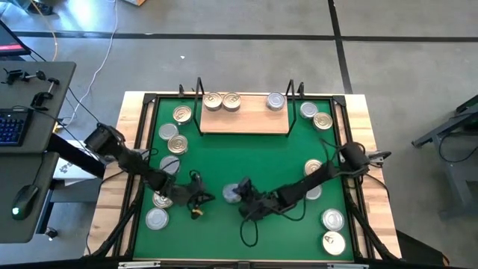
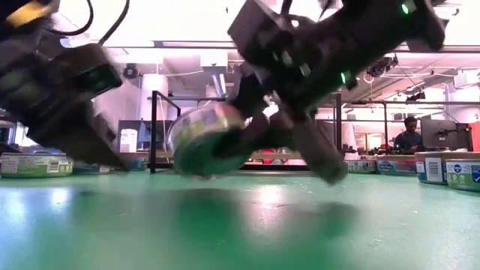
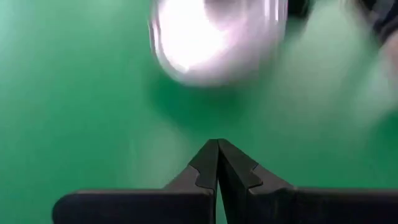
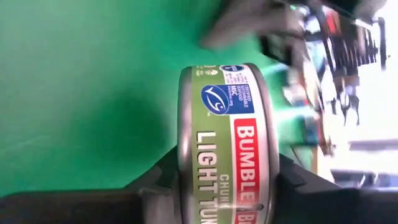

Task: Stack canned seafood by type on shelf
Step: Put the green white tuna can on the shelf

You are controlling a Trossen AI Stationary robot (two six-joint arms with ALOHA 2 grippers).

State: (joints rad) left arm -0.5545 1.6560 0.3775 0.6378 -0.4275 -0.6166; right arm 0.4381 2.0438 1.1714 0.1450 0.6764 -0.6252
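Observation:
The shelf is a light wood board with black wire uprights at the far side of the green mat. Three tins stand on it. My right gripper hovers over the mat's near middle, shut on a green-labelled tuna tin that also shows in the low view. My left gripper is just left of it, shut and empty. Its wrist view shows a blurred silver tin ahead of the fingers. My right gripper pinches the tin between its two fingers, one finger on each flat face. The labelled side wall faces the wrist camera. The tin is tilted, low over the mat; whether it touches the mat I cannot tell.
Several loose tins lie on the mat, left and right of the arms, and beside the shelf ends. A black rail frames the mat. A person sits far behind the table.

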